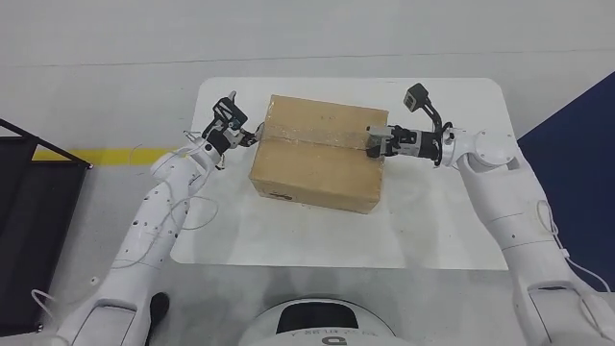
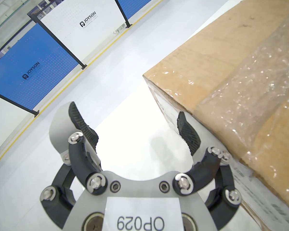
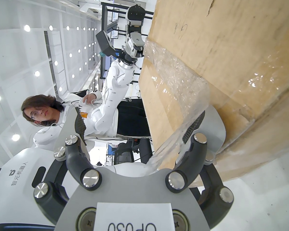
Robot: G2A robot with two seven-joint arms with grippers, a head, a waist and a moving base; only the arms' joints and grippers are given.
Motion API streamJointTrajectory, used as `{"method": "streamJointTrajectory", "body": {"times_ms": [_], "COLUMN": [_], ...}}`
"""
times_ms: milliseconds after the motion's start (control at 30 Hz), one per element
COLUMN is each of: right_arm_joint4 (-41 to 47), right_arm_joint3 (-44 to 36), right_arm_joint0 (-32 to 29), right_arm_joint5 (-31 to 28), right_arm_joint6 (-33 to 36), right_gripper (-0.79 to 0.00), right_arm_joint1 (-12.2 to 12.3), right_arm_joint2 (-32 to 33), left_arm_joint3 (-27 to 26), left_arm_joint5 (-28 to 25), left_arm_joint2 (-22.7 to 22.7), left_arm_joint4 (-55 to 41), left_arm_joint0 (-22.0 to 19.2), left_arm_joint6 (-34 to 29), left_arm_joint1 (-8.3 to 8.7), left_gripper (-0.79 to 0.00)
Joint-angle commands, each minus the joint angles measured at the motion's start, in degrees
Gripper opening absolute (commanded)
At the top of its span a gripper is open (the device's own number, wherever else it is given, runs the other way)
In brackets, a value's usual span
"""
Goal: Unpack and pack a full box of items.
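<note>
Arms flank the brown cardboard box [image 1: 322, 159]; left gripper [image 2: 132, 123] and right gripper [image 3: 139, 123] spread. Right wrist view shows crinkled clear tape [image 3: 175, 78] touching its finger.

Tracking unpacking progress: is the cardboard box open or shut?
Shut. The cardboard box has its top flaps flat, with clear tape running along the seam.

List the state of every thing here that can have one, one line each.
Box, shut, flaps sealed, standing flat on the table.
Tape, stuck along the top seam; one end looks lifted loose.
Left claw, open, at one end of the box, one finger close by its top edge.
Right claw, open, at the opposite end, one finger behind that loose tape end.
</note>
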Motion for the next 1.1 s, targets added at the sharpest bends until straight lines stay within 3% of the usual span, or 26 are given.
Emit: {"method": "streamJointTrajectory", "body": {"times_ms": [0,333,800,1067], "right_arm_joint4": [0.1,0.5,1.0,1.4], "right_arm_joint3": [0.2,0.3,1.0,0.9], "right_arm_joint0": [0.1,0.5,1.5,1.3], "right_arm_joint5": [-0.1,-0.7,-0.7,-1.3], "right_arm_joint6": [-0.1,-0.5,-0.5,-1.2], "right_gripper": [0.000,0.000,0.000,0.000], "right_arm_joint1": [0.0,0.0,0.1,0.2], "right_arm_joint2": [-0.3,-1.0,-1.9,-2.0], "left_arm_joint3": [-0.2,-3.7,-3.9,-7.0], "left_arm_joint5": [0.2,-0.5,0.2,1.0], "left_arm_joint2": [0.1,-1.5,1.1,0.3], "left_arm_joint4": [-0.2,-0.4,0.0,0.8], "left_arm_joint0": [-0.1,1.9,1.1,2.7], "left_arm_joint6": [0.3,1.9,0.6,1.7], "left_arm_joint1": [0.01,0.84,0.69,1.23], "left_gripper": [0.000,0.000,0.000,0.000]}}
